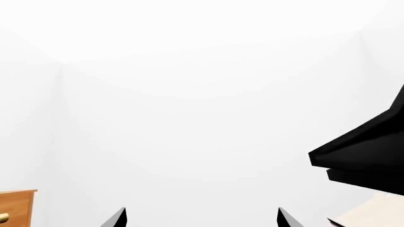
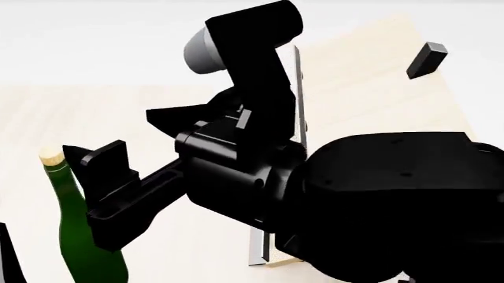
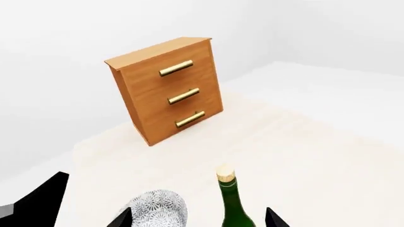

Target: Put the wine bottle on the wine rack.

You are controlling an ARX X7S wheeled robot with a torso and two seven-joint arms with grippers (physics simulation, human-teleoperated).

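The wine bottle (image 2: 79, 236) stands upright at the lower left of the head view, dark green with a tan cork. In the right wrist view its neck and cork (image 3: 232, 201) rise between my right gripper's (image 3: 198, 218) open fingertips, nearer one tip, not gripped. In the head view my right gripper (image 2: 126, 141) reaches left over the table beside the bottle. The wine rack (image 2: 370, 82), slanted pale boards with a dark strip, lies behind my arm. My left gripper (image 1: 202, 218) is open and empty, facing a white wall.
An orange-brown drawer cabinet (image 3: 167, 90) with brass handles stands on the far side of the table; its corner shows in the left wrist view (image 1: 16, 208). A white patterned rounded object (image 3: 154, 210) sits beside the bottle. My right arm (image 2: 260, 159) blocks most of the head view.
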